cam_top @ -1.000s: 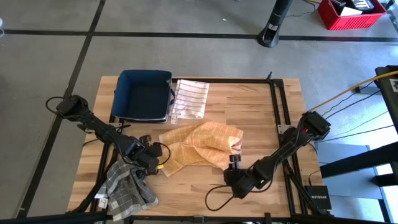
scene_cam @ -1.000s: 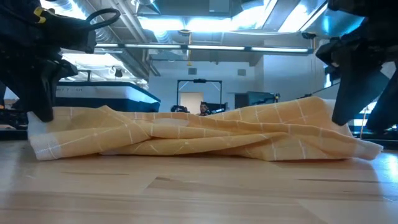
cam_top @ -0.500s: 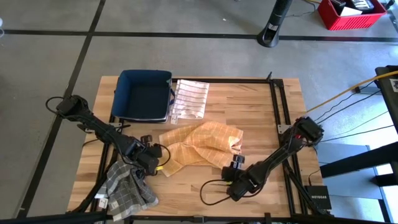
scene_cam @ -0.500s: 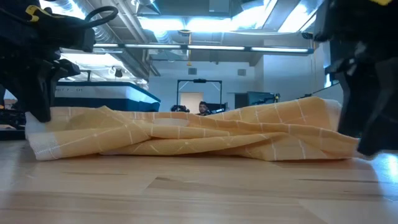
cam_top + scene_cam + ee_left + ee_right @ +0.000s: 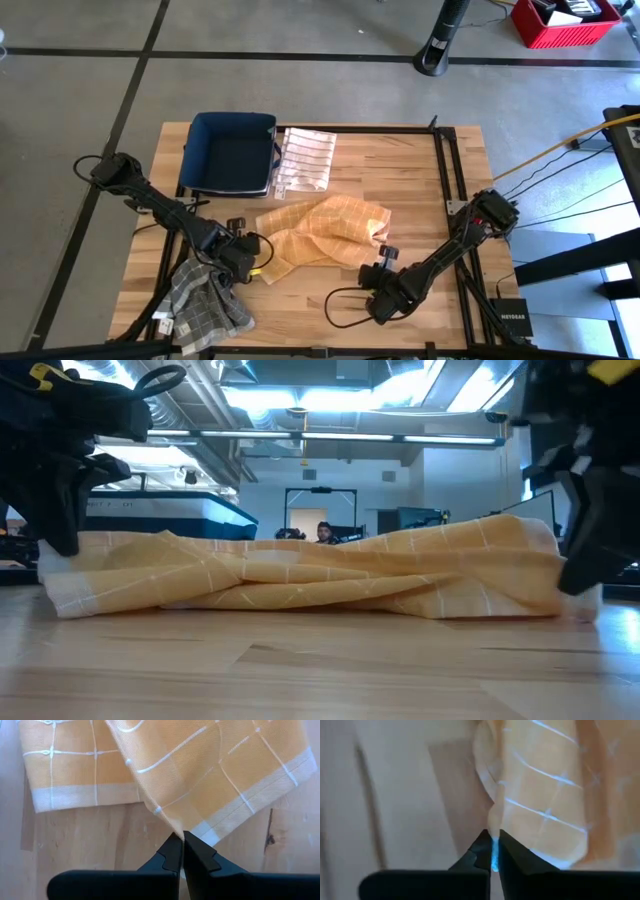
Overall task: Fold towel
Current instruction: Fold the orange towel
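An orange towel (image 5: 325,235) with white grid lines lies crumpled on the wooden table; the low view shows it as a long low heap (image 5: 310,580). My left gripper (image 5: 262,268) is at its near left corner, shut on the cloth (image 5: 181,842). At the towel's near right end my right gripper (image 5: 386,254) is also shut on the cloth (image 5: 493,845). The low view has the left gripper (image 5: 60,545) at the heap's left end and the right gripper (image 5: 580,575) at its right end. My left gripper pinches the towel's white-banded near left corner (image 5: 196,827) between its two fingertips, slanting steeply down from the table's left. The corner lies on or just above the wood, the cloth slack behind it. My right gripper pinches a bunched edge at the towel's near right end (image 5: 493,822) between its fingertips, slanting down from the near right. One layer or several, I cannot tell. The cloth rests on the table.
A dark blue bin (image 5: 232,152) stands at the far left, with a white striped towel (image 5: 305,160) beside it. A grey checked towel (image 5: 205,300) lies at the near left corner, under the left arm. Black frame rails (image 5: 442,190) run along the table's far and right sides.
My right gripper has tipped and rolled at the towel's right end, come down beside the heap and shut on its edge. The towel's right end has been nudged slightly; the rest of it lies as before.
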Motion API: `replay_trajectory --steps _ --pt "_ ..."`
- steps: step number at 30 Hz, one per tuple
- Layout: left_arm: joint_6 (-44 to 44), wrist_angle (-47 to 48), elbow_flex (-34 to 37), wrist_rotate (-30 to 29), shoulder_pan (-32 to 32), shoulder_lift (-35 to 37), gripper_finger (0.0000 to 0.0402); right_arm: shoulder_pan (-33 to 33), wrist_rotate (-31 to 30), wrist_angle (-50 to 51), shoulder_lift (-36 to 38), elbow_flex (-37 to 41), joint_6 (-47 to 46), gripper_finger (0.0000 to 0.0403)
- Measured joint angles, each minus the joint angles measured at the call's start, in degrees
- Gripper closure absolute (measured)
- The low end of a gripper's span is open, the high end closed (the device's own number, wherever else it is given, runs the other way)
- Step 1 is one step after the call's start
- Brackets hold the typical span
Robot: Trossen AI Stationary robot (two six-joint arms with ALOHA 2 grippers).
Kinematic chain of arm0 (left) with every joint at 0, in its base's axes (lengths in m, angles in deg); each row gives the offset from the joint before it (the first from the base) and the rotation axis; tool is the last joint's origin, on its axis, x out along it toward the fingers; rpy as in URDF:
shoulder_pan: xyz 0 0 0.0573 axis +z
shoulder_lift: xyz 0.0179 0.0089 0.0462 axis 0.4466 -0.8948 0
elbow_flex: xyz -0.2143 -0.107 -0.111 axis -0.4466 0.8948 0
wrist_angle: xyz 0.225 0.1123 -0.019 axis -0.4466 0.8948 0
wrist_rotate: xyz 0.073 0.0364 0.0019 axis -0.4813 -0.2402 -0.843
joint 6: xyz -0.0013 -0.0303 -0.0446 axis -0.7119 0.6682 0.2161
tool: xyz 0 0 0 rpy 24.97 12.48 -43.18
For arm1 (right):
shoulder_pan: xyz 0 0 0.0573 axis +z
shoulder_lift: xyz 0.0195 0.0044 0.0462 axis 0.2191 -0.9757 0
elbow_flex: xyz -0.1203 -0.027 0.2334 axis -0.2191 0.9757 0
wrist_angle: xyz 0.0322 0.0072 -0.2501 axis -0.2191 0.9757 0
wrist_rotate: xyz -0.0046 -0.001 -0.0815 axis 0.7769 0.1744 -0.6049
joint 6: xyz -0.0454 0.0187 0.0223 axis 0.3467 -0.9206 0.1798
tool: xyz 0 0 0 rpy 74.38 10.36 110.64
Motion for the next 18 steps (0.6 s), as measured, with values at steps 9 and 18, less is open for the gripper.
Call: replay_trajectory --steps 9,18 --pt "-1.11 4.76 -2.64 -0.39 -0.26 -0.04 0.0396 0.00 -7.61 17.71 1.05 -8.83 -1.60 0.0392" --pt "-4.04 33.95 -25.40 -14.04 -1.21 -0.02 0.0396 -0.04 -25.93 35.55 10.62 -20.58 -2.74 0.0393"
